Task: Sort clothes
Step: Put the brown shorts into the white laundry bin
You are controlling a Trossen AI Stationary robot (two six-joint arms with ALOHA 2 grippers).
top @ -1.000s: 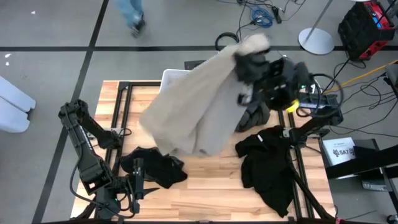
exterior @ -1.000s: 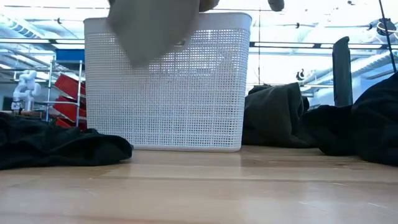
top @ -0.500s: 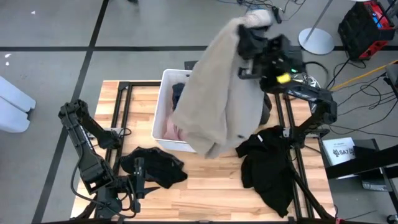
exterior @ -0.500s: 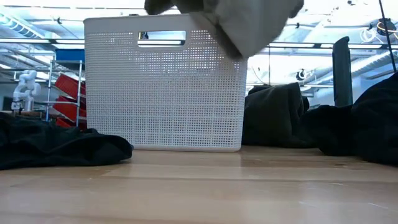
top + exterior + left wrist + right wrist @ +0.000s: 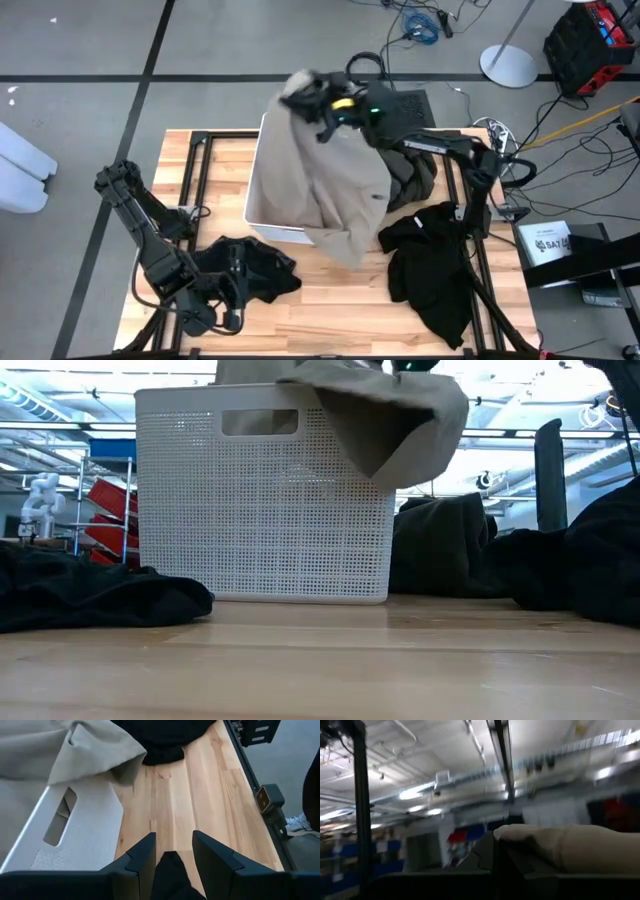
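Here's the pale wooden slatted table (image 5: 330, 300), and the right arm stretches in from three o'clock toward twelve, reaching long and high over it. Its right hand (image 5: 312, 100) is pinched tight on the top edge of a big tan-beige fabric garment (image 5: 335, 185), wrist tipped up so its camera looks at the ceiling. That garment hangs down over the white perforated plastic bin (image 5: 260, 510) at the table's twelve o'clock, draped across the bin's rim and three o'clock wall, its long axis running from the hand at eleven o'clock down to a loose corner at five o'clock, just past the bin's near edge.

At four o'clock a long black garment (image 5: 430, 265) lies crumpled, stretching toward six. An olive-brown garment (image 5: 415, 175) sits bunched just beside the bin at two o'clock. A smaller black garment (image 5: 250, 268) is heaped at seven o'clock.

Down there the left arm is folded low, its left hand (image 5: 172, 852) pointing along the table toward three o'clock, fingers (image 5: 145, 855) apart with black cloth lying between them.
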